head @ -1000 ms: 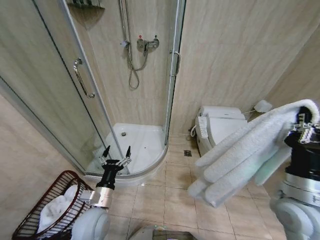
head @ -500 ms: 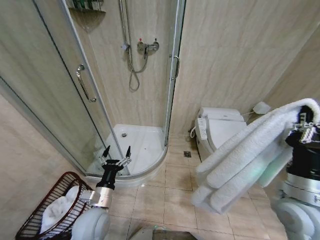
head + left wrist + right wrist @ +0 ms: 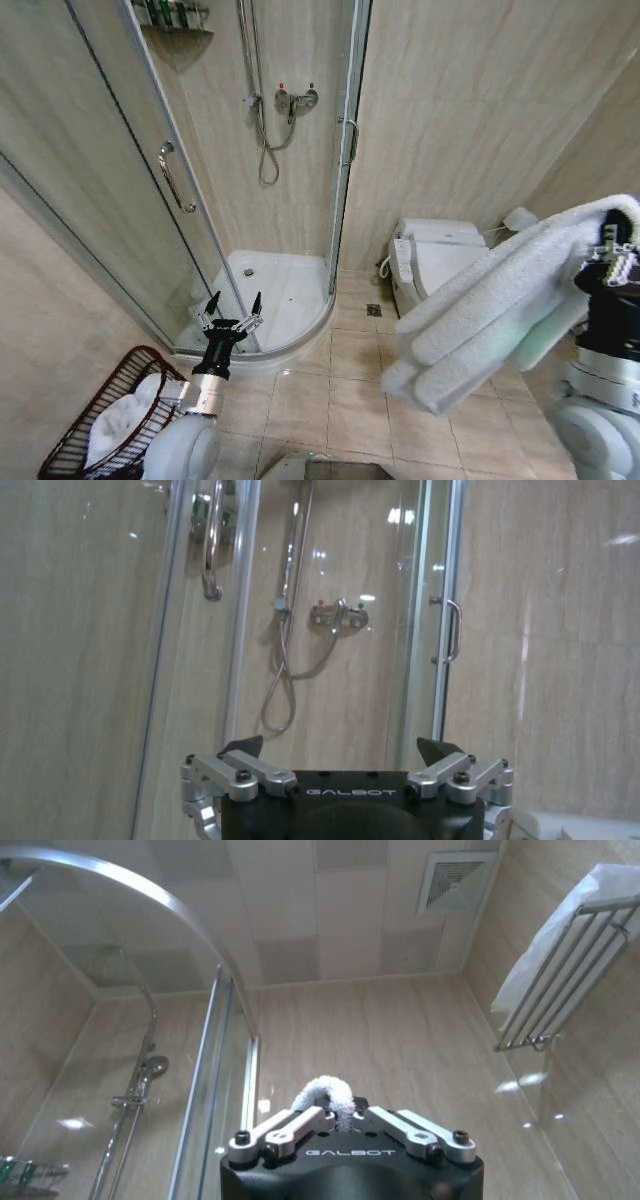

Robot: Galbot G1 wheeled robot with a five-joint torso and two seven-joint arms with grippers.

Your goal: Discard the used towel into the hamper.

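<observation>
The used towel (image 3: 495,310), white and folded into thick rolls, hangs at the right of the head view with my right gripper (image 3: 612,252) shut on its top edge. The right wrist view shows a loop of that towel (image 3: 325,1096) pinched in my right gripper (image 3: 336,1123). The hamper (image 3: 90,405), a dark reddish-brown woven basket, stands on the floor at the lower left and holds a white cloth (image 3: 122,420). Just right of it, my left gripper (image 3: 233,305) points forward, open and holding nothing; it shows the same way as the left gripper (image 3: 340,747) in its own wrist view.
A glass corner shower (image 3: 270,200) with a curved white tray fills the middle. A white toilet (image 3: 440,255) stands against the back wall. Beige floor tiles lie between them. High on the wall is a towel rack (image 3: 550,982).
The whole head picture has shifted a little downward, so the camera moved. Both arms keep their poses. The hanging towel has swayed slightly.
</observation>
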